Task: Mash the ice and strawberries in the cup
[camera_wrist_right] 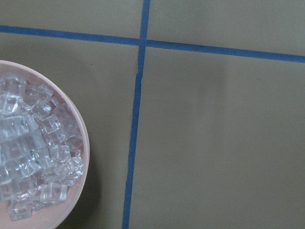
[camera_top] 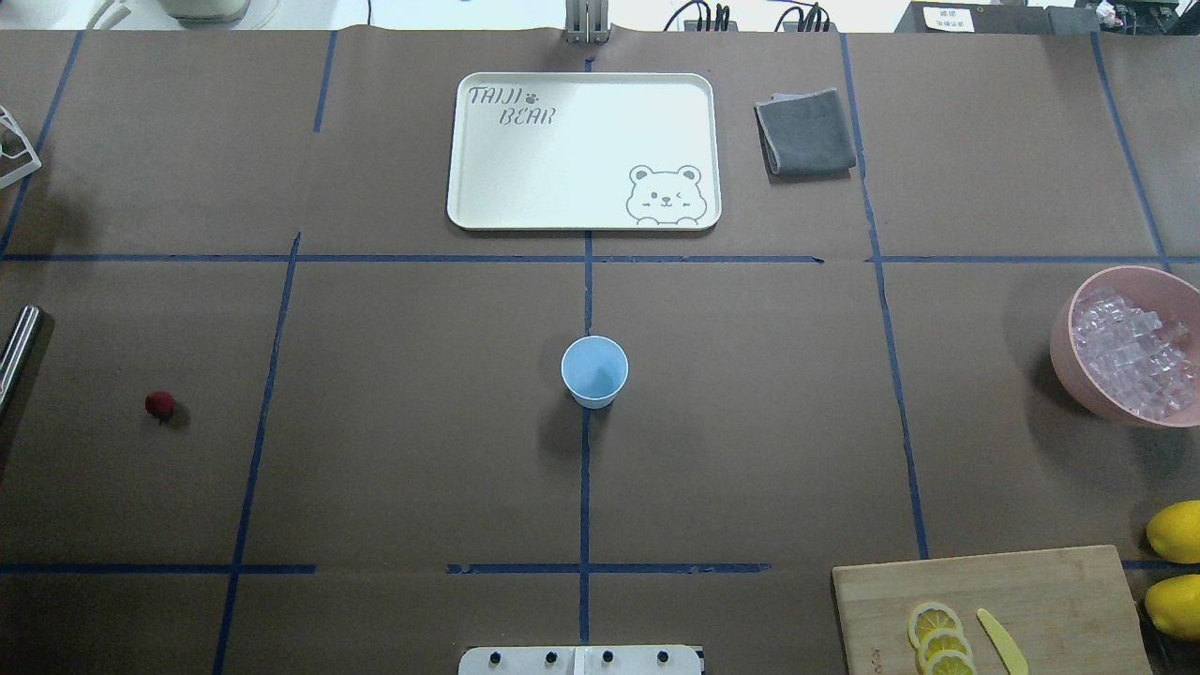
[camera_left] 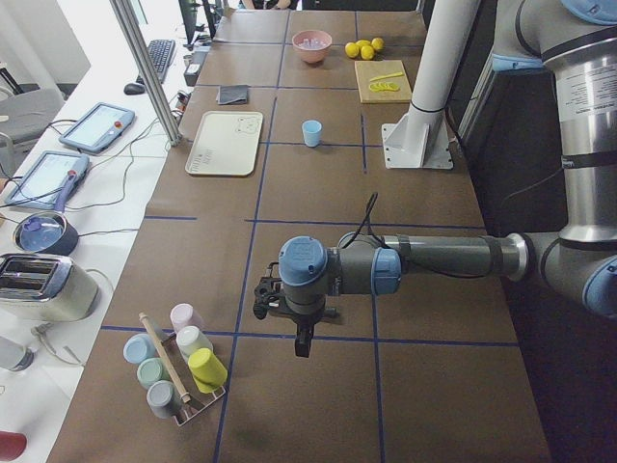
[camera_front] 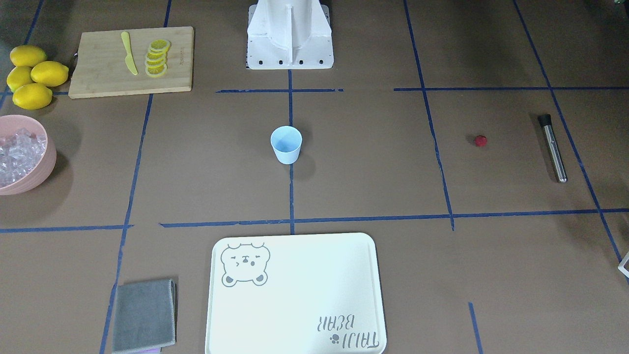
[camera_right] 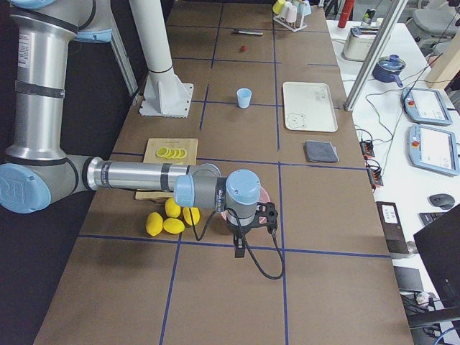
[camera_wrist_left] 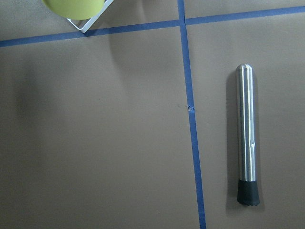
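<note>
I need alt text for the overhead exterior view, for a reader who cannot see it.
An empty pale-blue cup stands mid-table on brown paper with blue tape lines. A red strawberry lies far left; a pink bowl of ice sits at the right edge. A cream bear tray and grey cloth lie beyond.

One blue cup [camera_front: 286, 144], one strawberry [camera_front: 480, 141], four lemons [camera_front: 49, 73], one pink bowl [camera_front: 49, 161] of ice [camera_front: 17, 152], one muddler [camera_front: 554, 147], one tray [camera_front: 304, 275], one cutting board [camera_front: 98, 73], one grey cloth [camera_front: 144, 314].
</note>
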Available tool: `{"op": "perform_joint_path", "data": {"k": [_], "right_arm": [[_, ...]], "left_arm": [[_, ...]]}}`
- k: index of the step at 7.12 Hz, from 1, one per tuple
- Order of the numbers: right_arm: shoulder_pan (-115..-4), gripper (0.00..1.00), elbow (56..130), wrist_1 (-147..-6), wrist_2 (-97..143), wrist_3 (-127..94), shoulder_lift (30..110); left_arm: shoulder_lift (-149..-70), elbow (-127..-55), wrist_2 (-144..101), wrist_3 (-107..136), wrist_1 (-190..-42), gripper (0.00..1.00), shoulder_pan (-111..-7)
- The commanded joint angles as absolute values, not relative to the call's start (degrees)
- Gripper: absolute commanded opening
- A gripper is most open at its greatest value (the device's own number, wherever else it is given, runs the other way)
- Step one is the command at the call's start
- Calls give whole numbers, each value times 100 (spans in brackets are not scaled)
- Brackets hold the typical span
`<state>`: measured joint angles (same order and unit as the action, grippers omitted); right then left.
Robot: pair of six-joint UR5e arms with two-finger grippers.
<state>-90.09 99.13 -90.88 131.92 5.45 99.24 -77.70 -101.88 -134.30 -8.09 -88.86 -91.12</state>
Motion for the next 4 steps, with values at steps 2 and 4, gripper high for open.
{"op": "perform_joint_path", "data": {"k": [2,4], "right_arm": [[-9009,100,9914,-9088,13210,545,9923],[-9009,100,9949,-9079,13219,528,9897]], "left_arm": [[-7761,-10213,-13430,-809,-8877,100,-9114],[-7761,-10222,-13430,-809,-8877,100,-9114]]}}
